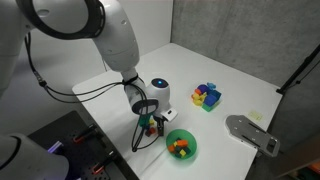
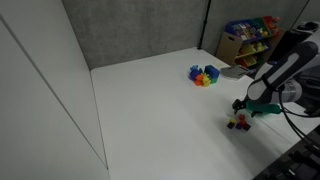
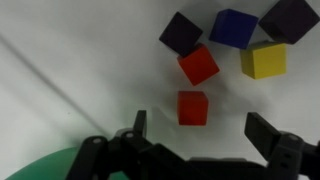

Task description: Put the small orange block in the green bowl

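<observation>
1. The small orange block (image 3: 192, 107) lay on the counter (image 1: 235, 70) near the edge by the robot's base. It was the nearest of a cluster of tiny cubes, with the red cube (image 3: 198, 64) just beyond it.
2. The gripper (image 3: 195, 125) hovered over it with its jaws spread wide, gripping nothing. The block sat between the fingers, apparently untouched.
3. This looked like the approach to the grasp. The next move called for a straight descent and a close on that block alone, clear of the red cube.
4. The green bowl (image 1: 193, 150) stood just beside the cluster. It seemed to hold small orange bits, too small to identify.
5. The loose pile (image 1: 213, 98) of bigger blocks sat well apart, toward the counter's middle.
</observation>
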Robot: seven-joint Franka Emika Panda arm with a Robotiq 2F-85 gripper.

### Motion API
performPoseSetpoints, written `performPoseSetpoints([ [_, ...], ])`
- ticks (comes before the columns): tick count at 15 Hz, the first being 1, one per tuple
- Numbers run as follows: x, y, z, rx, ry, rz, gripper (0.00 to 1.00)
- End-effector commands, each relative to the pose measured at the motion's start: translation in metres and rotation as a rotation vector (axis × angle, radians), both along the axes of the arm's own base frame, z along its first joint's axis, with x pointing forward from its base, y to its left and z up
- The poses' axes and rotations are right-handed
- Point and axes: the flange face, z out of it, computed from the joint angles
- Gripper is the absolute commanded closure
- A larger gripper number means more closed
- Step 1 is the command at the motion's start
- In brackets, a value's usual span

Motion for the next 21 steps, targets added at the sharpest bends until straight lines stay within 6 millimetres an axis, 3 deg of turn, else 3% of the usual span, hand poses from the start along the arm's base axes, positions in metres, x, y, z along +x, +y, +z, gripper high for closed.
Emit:
performPoseSetpoints([
  [1,0.005,0.001,-0.013,0.002,-0.007,0.004,0.00],
  [2,0.005,0.001,-0.016,0.000,-0.006,0.005,0.24],
  [4,0.004,0.001,-0.019,-0.005,-0.009,0.009,0.31],
  [8,0.004,0.002,-0.014,-0.012,-0.030,0.019,0.65],
  [12,0.006,0.007,0.017,0.010,-0.047,0.040,0.95],
  [13,0.007,0.007,0.030,0.016,-0.055,0.047,0.90],
  [16,0.009,-0.001,0.067,-0.005,-0.075,0.043,0.90],
  [21,-0.005,-0.050,0.112,-0.053,-0.071,-0.033,0.90],
])
